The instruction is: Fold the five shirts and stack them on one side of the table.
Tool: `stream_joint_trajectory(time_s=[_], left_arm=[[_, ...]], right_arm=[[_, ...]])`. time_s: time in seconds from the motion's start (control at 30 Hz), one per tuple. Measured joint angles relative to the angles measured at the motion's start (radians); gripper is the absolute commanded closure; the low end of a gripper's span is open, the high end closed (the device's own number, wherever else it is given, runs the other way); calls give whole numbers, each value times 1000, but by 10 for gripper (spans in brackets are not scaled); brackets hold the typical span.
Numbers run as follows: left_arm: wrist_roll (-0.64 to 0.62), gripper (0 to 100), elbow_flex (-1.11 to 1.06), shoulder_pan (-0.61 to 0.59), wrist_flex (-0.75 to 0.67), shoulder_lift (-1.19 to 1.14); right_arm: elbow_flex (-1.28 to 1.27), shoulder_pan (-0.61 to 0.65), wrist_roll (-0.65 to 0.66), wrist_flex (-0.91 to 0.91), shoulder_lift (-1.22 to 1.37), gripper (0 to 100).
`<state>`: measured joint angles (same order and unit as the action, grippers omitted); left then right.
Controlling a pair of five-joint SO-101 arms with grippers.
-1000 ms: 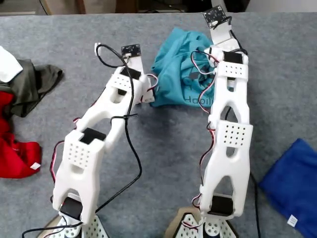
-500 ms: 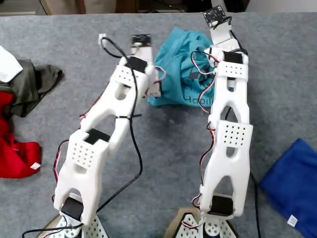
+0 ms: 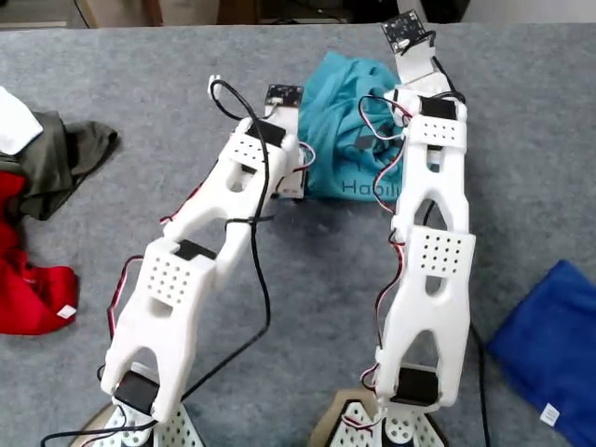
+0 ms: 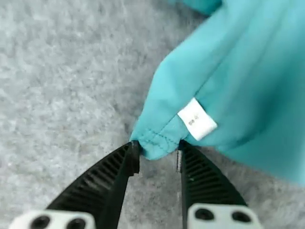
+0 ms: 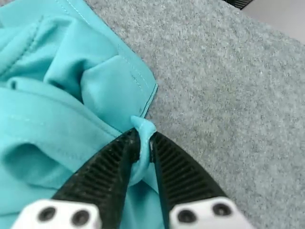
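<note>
Nearest the arms' bases, a blue shirt (image 3: 549,345) lay flat at the right edge of the grey surface (image 3: 317,279). A red shirt (image 3: 23,270) lay crumpled at the left edge. Just beyond the red one sat a dark green shirt (image 3: 60,158) with a bit of white cloth (image 3: 14,121) against it.

Both arms stretched away from the bases toward the far middle, where the teal shirt (image 3: 326,102) lay in a loose heap, well apart from the other clothes.

The left hand (image 4: 157,155) was at the near left corner of that heap. It was released, its two black fingers spread with a stitched hem corner of the teal shirt lying between their tips. A small white tag (image 4: 197,119) stuck out of the seam just beyond that corner. Whether the tips pressed the cloth could not be told.

The right hand (image 5: 144,140) was farther in, on the right side of the heap. It was clenched on a thin fold of the teal shirt, and a little twist of fabric poked up between the fingertips beside a hemmed edge, with bare grey surface next to it.
</note>
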<state>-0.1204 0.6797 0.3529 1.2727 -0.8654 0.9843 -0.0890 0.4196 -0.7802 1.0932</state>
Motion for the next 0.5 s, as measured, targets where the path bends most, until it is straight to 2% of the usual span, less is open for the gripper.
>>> stream_joint_trajectory(time_s=[0.27, 0.4, 0.5], left_arm=[[0, 867, 112, -3, 2, -68], [0, 990, 146, -3, 2, -87], [-2, 985, 175, 0, 0, -103]], right_arm=[[0, 0, 0, 0, 0, 995], [0, 0, 0, 0, 0, 995], [0, 0, 0, 0, 0, 995]])
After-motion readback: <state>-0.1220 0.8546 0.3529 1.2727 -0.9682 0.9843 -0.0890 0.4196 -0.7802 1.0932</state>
